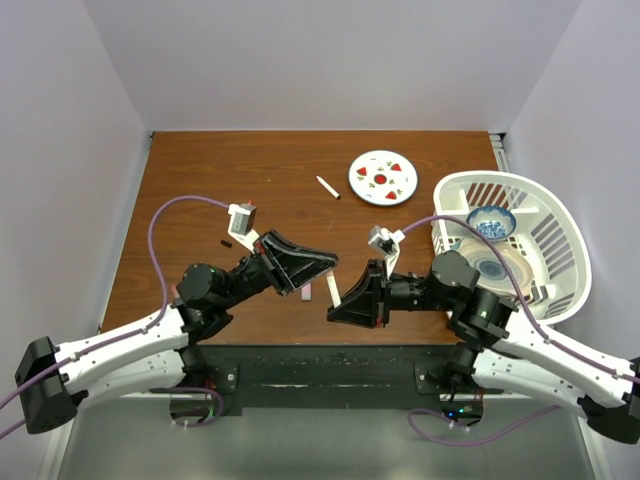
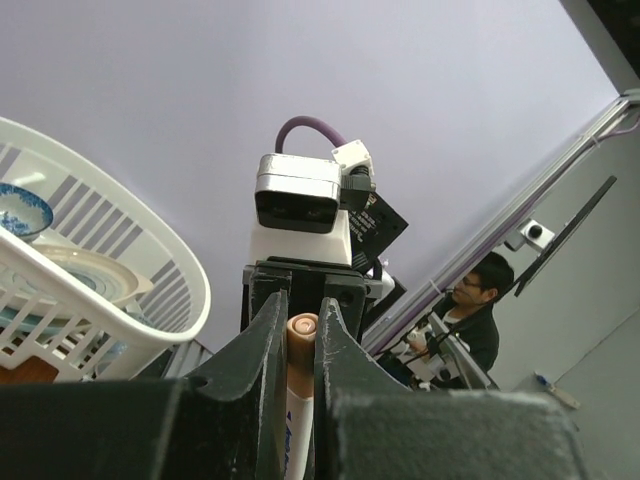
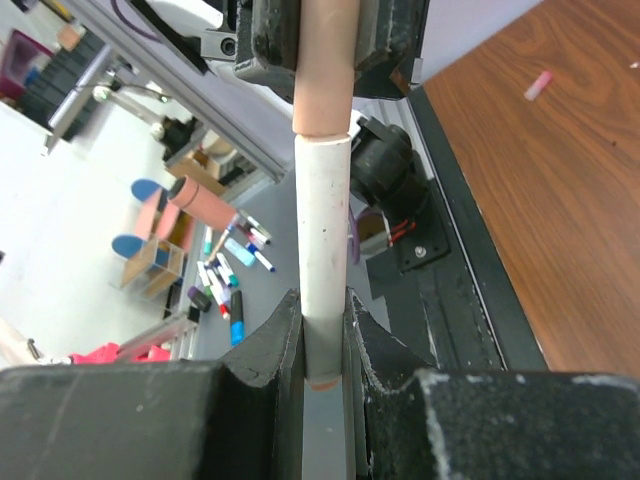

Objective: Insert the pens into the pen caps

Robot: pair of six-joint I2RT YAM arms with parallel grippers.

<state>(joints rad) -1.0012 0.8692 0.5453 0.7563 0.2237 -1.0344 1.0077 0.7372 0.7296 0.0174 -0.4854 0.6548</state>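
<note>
Right gripper (image 3: 322,308) clamped on white pen (image 3: 323,220), lower centre of its wrist view. Left gripper (image 3: 325,68), top centre, clenched on pink cap (image 3: 325,105) touching that pen.

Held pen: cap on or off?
On: the right wrist view shows the pink cap butted against the white pen with no gap. Whether it is fully seated, cannot tell.

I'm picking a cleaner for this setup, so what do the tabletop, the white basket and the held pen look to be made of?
The tabletop looks like wood or wood-grain laminate: brown, streaked grain, low sheen. The basket looks like moulded white plastic: smooth, with slotted walls. The pen seems plastic: a matte white barrel and a pale pink section.
</note>
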